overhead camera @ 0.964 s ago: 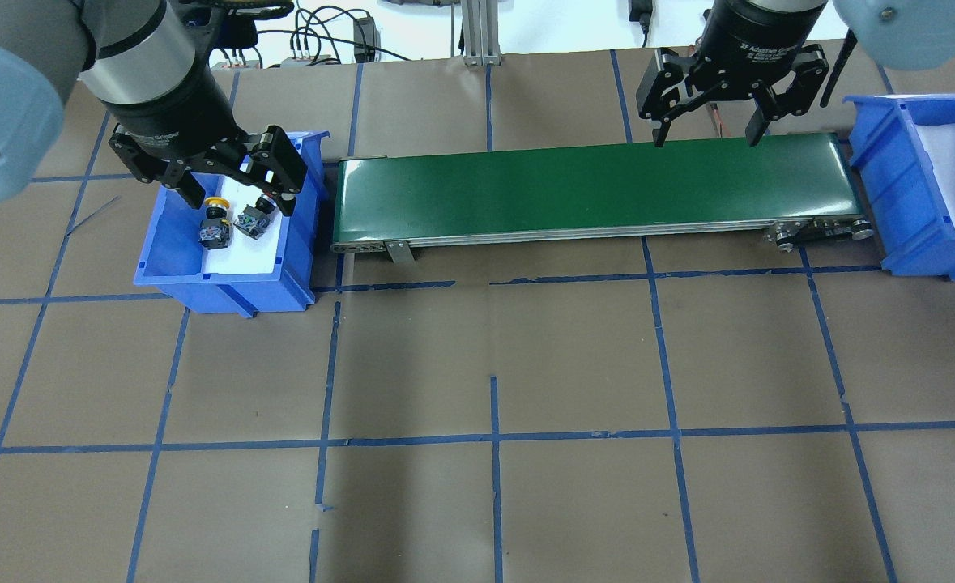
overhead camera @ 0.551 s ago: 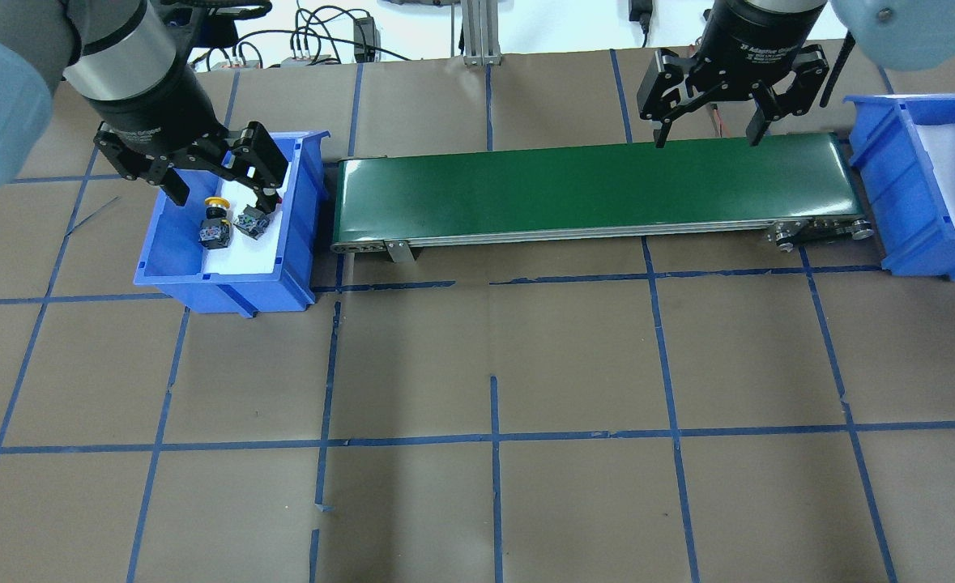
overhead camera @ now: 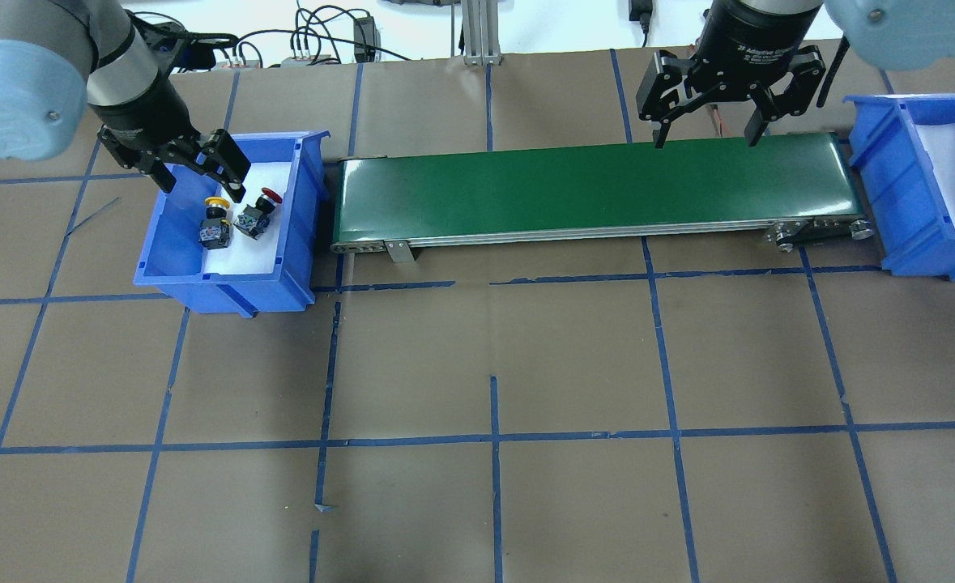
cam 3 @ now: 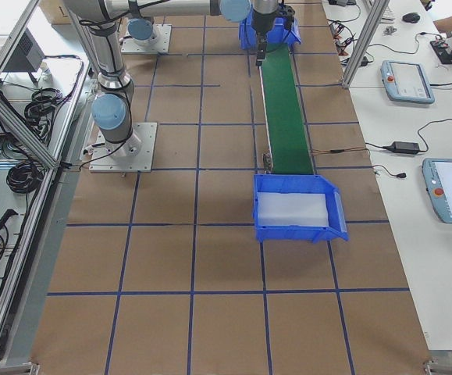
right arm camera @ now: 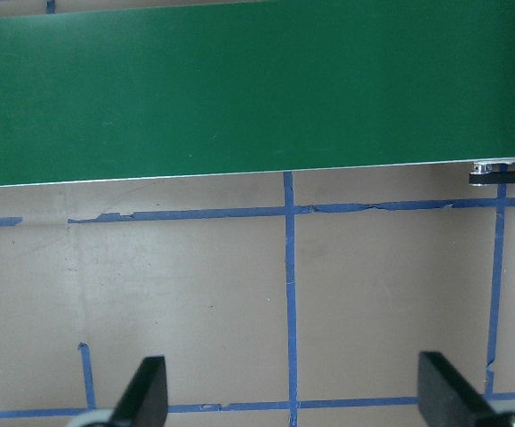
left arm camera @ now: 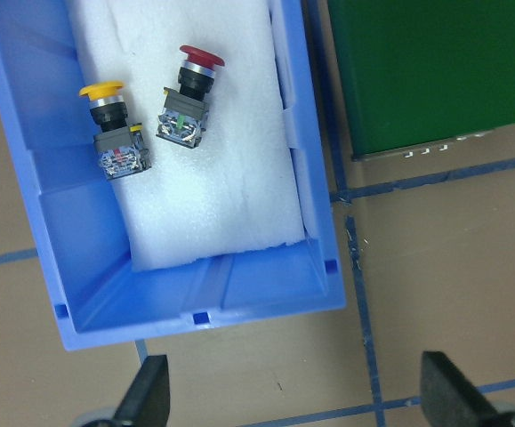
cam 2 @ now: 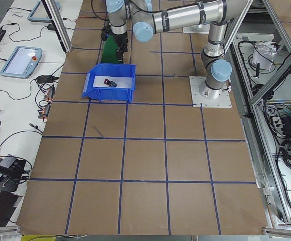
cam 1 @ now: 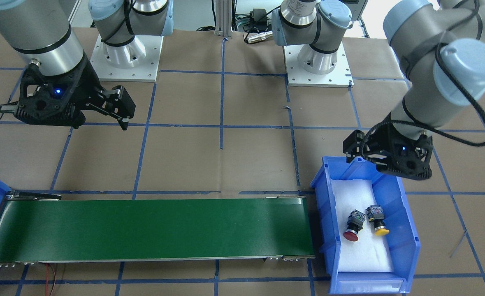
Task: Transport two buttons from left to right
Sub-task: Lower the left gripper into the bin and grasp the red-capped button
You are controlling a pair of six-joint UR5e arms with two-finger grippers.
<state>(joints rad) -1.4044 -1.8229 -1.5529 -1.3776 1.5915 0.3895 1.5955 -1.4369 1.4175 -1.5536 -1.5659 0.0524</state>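
The yellow button (overhead camera: 215, 220) and the red button (overhead camera: 257, 212) lie side by side on white foam in the left blue bin (overhead camera: 226, 285). They also show in the front view, yellow (cam 1: 378, 222) and red (cam 1: 352, 228), and in the left wrist view, yellow (left arm camera: 115, 133) and red (left arm camera: 190, 93). My left gripper (overhead camera: 198, 174) is open and empty above the bin's edge nearest the robot, apart from both buttons. My right gripper (overhead camera: 708, 134) is open and empty above the bare table on the robot's side of the green conveyor belt (overhead camera: 599, 190), a little right of its middle.
The belt runs between the left bin and a second blue bin (overhead camera: 931, 186) with white foam at the right end. Cables and an aluminium post (overhead camera: 481, 32) stand at the table's far edge. Brown paper with blue tape lines covers the table.
My left gripper has moved left and back over the bin and looks smaller in the overhead view; the red button's cap is now uncovered. The right gripper has not moved.
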